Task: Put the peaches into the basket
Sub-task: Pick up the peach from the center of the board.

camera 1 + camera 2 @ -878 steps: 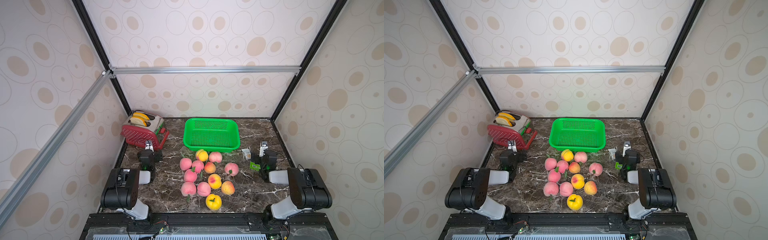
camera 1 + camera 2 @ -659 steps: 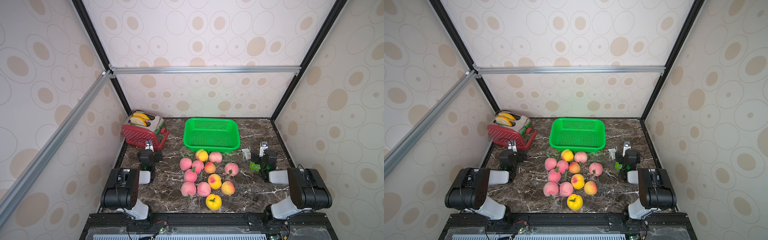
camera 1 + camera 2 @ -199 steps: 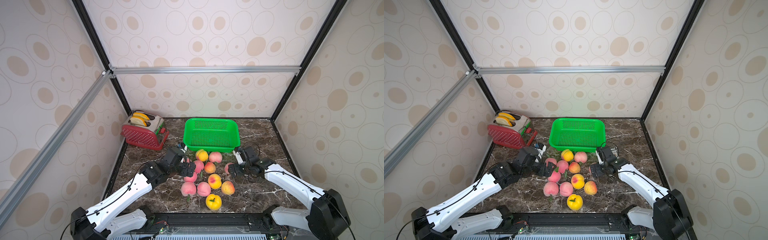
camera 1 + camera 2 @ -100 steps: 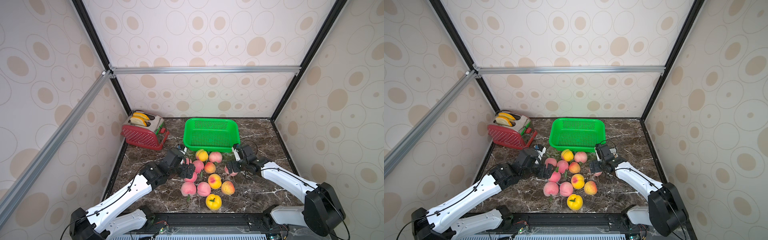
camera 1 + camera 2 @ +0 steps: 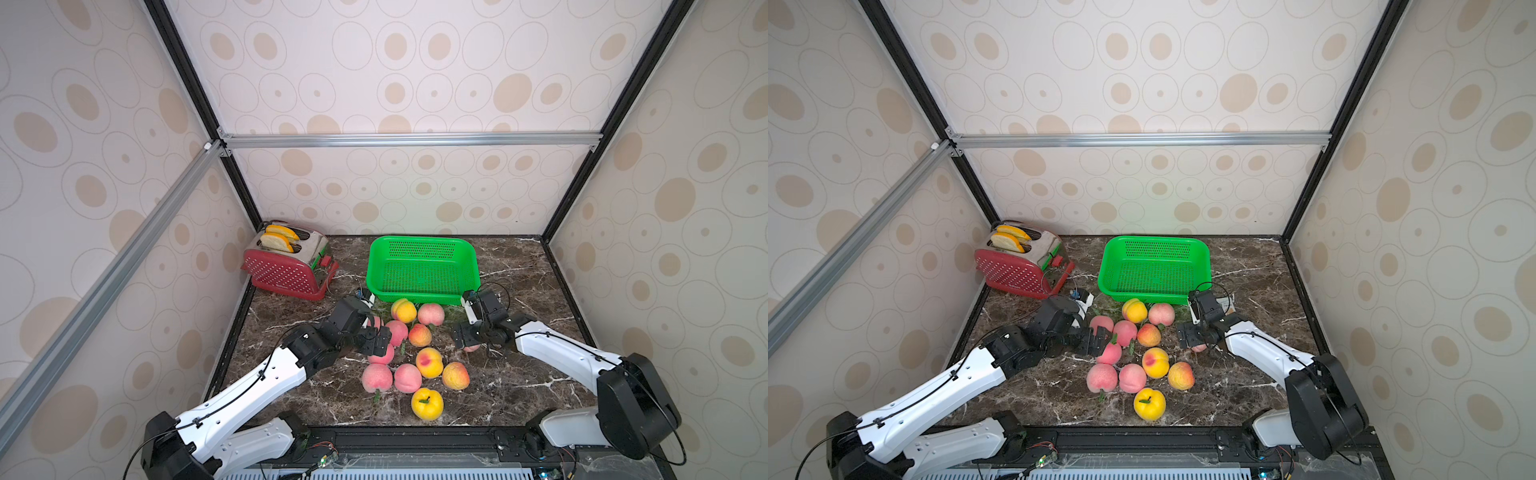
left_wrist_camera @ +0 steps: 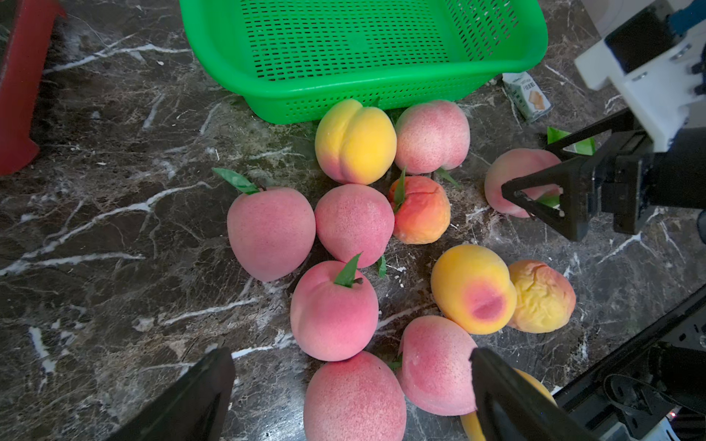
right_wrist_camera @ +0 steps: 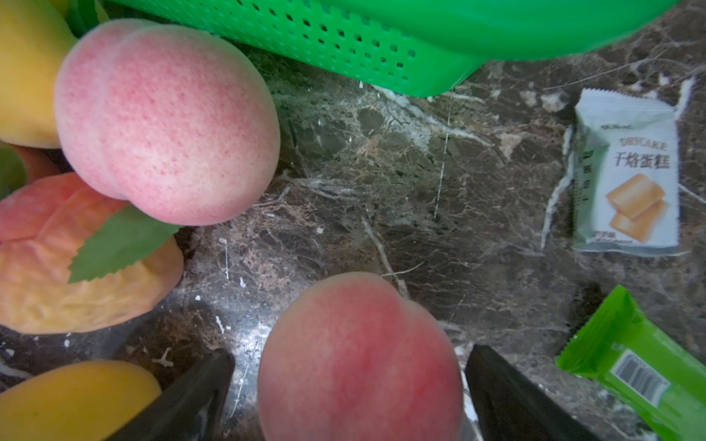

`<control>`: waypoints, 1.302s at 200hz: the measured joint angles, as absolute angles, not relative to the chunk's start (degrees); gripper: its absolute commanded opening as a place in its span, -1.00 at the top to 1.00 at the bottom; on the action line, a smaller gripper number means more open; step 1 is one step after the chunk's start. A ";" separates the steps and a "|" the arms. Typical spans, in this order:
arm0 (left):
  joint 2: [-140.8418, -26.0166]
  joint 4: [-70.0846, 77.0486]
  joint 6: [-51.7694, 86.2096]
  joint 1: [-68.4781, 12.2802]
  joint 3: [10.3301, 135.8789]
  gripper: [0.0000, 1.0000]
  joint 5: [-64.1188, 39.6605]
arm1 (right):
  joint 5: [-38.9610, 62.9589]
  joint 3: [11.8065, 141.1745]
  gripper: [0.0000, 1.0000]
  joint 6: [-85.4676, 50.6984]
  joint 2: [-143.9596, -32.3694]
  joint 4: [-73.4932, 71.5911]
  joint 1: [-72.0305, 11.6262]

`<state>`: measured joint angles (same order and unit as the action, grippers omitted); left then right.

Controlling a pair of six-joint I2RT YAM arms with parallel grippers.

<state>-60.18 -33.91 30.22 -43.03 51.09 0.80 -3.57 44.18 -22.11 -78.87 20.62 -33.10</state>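
Observation:
Several peaches (image 5: 409, 353), pink, orange and yellow, lie bunched on the marble table in front of the empty green basket (image 5: 419, 270), in both top views (image 5: 1154, 266). My left gripper (image 5: 376, 338) hangs open over the cluster's left side. In the left wrist view its fingers stand wide apart on either side of a pink peach (image 6: 353, 397), touching nothing. My right gripper (image 5: 469, 336) is open over the lone pink peach at the cluster's right. That peach (image 7: 359, 359) sits between its fingers with gaps on both sides.
A red-and-silver toaster (image 5: 291, 266) holding bread slices stands at the back left. A white snack packet (image 7: 626, 172) and a green one (image 7: 630, 366) lie by the basket's right front corner. Patterned walls close in the table on three sides.
Both arms have reached out from their folded rest at the front corners to the peach cluster. Over the last second they shifted only slightly. Both grippers stay open.

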 measured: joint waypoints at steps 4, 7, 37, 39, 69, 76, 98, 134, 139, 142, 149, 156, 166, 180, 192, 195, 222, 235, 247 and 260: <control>-60.18 -33.87 30.24 -43.03 51.09 -0.98 0.80 | -3.51 44.16 -1.00 -22.11 -78.98 20.53 -33.10; -60.18 -33.87 30.24 -43.03 51.09 -0.98 0.82 | -3.49 44.14 -1.00 -22.11 -79.05 20.53 -33.10; -60.16 -33.82 30.24 -43.03 51.09 -0.98 1.30 | -3.33 43.55 -1.00 -22.28 -79.11 20.34 -33.10; -60.16 -33.82 30.24 -43.03 51.09 -0.98 1.34 | -3.31 43.53 -1.00 -22.28 -79.11 20.34 -33.10; -60.14 -33.67 30.22 -43.03 51.09 -0.98 1.41 | -3.36 42.59 -0.99 -22.39 -79.11 20.34 -33.10; -60.14 -33.67 30.24 -43.03 51.09 -0.98 1.39 | -3.33 42.41 -0.98 -22.46 -79.11 20.34 -33.10; -60.03 -33.65 30.24 -43.05 51.09 -0.98 1.41 | -3.36 42.06 -0.95 -22.52 -79.22 20.25 -33.10; -59.27 -33.56 30.24 -43.05 51.09 -0.98 1.54 | -3.36 42.02 -0.80 -22.72 -79.26 20.18 -33.10; -59.22 -33.52 30.24 -43.05 51.07 -0.98 1.56 | -3.38 42.02 -0.78 -22.72 -79.26 20.18 -33.10; -59.18 -33.50 30.24 -43.05 51.07 -0.98 1.58 | -3.38 42.02 -0.76 -22.72 -79.26 20.16 -33.10; -59.16 -33.47 30.26 -43.05 51.07 -0.98 1.58 | -3.40 42.02 -0.74 -22.72 -79.26 20.16 -33.10; -59.13 -33.45 30.26 -43.03 51.00 -0.98 1.58 | -3.42 42.02 -0.72 -22.70 -79.26 20.18 -33.10; -59.13 -33.43 30.26 -43.05 50.89 -0.98 1.58 | -3.53 42.02 -0.71 -22.70 -79.26 20.16 -33.10; -59.13 -33.45 30.24 -43.05 50.78 -0.98 1.58 | -3.57 42.02 -0.66 -22.72 -79.26 20.16 -33.10; -59.13 -33.43 30.24 -43.05 50.78 -0.98 1.58 | -3.64 42.02 -0.64 -22.72 -79.26 20.16 -33.10; -59.13 -33.43 30.24 -43.05 50.78 -0.98 1.58 | -3.66 42.00 -0.63 -22.74 -79.26 20.14 -33.10; -59.13 -33.43 30.24 -43.05 50.78 -0.98 1.61 | -3.75 41.98 -0.56 -22.72 -79.20 20.16 -33.10; -59.13 -33.43 30.24 -43.05 50.78 -0.98 1.61 | -3.88 41.98 -0.53 -22.72 -78.85 20.43 -33.10; -59.13 -33.43 30.24 -43.05 50.78 -0.98 1.69 | -4.25 41.98 -0.48 -22.70 -78.02 21.04 -33.10; -59.13 -33.43 30.24 -43.05 50.78 -0.98 1.89 | -4.80 41.98 -0.44 -22.63 -76.49 21.93 -33.10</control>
